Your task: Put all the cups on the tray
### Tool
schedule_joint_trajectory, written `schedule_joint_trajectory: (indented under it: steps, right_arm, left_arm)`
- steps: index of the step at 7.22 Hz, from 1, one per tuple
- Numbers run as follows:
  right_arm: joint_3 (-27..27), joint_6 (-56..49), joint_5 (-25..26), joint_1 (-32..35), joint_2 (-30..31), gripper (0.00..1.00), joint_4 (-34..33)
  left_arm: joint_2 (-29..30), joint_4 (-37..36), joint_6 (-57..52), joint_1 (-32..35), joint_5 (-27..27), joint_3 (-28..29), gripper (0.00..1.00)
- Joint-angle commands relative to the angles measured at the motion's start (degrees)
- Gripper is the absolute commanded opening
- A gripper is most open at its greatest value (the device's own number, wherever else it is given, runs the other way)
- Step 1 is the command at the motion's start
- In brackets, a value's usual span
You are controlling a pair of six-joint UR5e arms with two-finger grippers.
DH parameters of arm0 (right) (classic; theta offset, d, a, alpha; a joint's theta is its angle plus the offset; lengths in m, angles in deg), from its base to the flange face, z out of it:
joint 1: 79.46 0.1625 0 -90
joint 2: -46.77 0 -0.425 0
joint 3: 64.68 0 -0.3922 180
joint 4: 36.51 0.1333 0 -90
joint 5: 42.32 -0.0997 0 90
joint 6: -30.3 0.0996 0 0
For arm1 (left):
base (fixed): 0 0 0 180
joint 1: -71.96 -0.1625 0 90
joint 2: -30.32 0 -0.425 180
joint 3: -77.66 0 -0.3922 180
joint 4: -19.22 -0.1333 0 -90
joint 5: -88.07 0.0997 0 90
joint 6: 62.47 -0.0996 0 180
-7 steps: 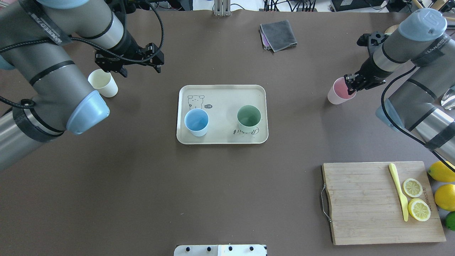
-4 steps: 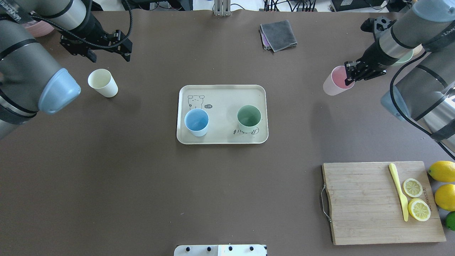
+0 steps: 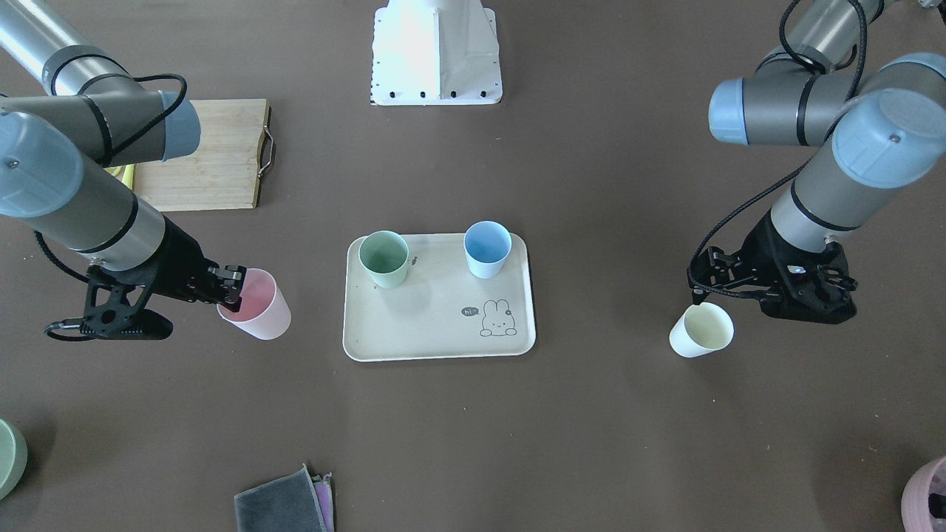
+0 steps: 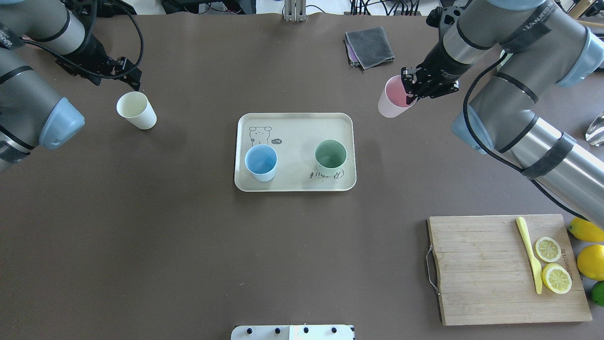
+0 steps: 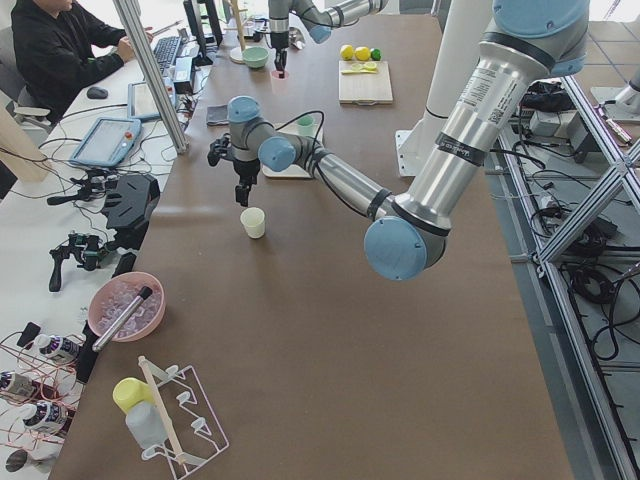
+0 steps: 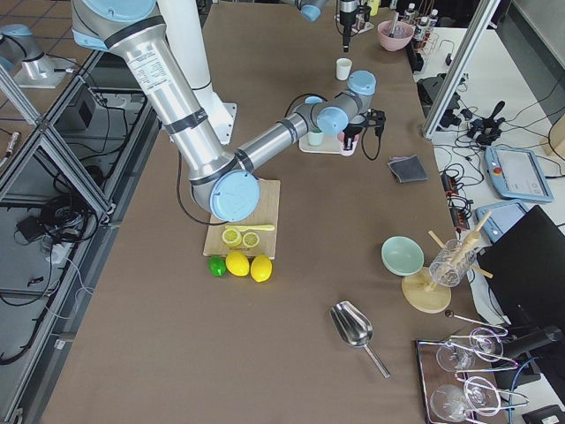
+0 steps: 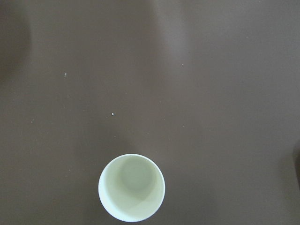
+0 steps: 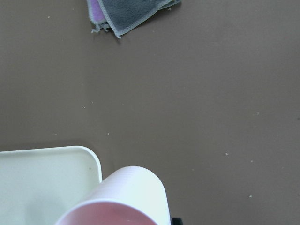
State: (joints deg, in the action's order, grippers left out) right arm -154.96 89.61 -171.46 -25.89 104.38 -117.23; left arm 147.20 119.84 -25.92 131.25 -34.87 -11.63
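Cups counted: 4. The blue cup (image 4: 260, 162) and green cup (image 4: 330, 156) are stood upright on the single tray (image 4: 295, 123) at table centre. The cream cup (image 4: 136, 109) is left on the table, well apart from the tray. The pink cup (image 4: 394, 101) is held tilted near the tray's far right corner, its rim clamped by the right gripper (image 4: 416, 88). The left gripper (image 4: 117, 75) is spread wide, nothing held, near the cream cup. Tray print: "Rabbit" script, "hi" bubble beside the rabbit drawing (image 3: 499, 319).
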Motion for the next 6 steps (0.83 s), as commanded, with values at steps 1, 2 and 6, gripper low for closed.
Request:
schedule_joint_trajectory:
  steps: [1,2,6]
  right_arm:
    - [0.0,5.3,2.4,-3.2,-3.4,0.00,-0.1]
    - [0.0,6.5,2.5,-3.5,-4.2,0.00,-0.2]
    - [1.3,6.6,3.9,-4.6,-5.2,0.00,-0.2]
  left_arm:
    - [-0.5,9.7,-0.1,0.1,0.1,7.7,0.98]
    - [-0.6,11.1,-0.1,0.1,0.1,9.1,0.98]
    - [-0.6,13.2,1.6,-1.0,0.2,11.8,0.98]
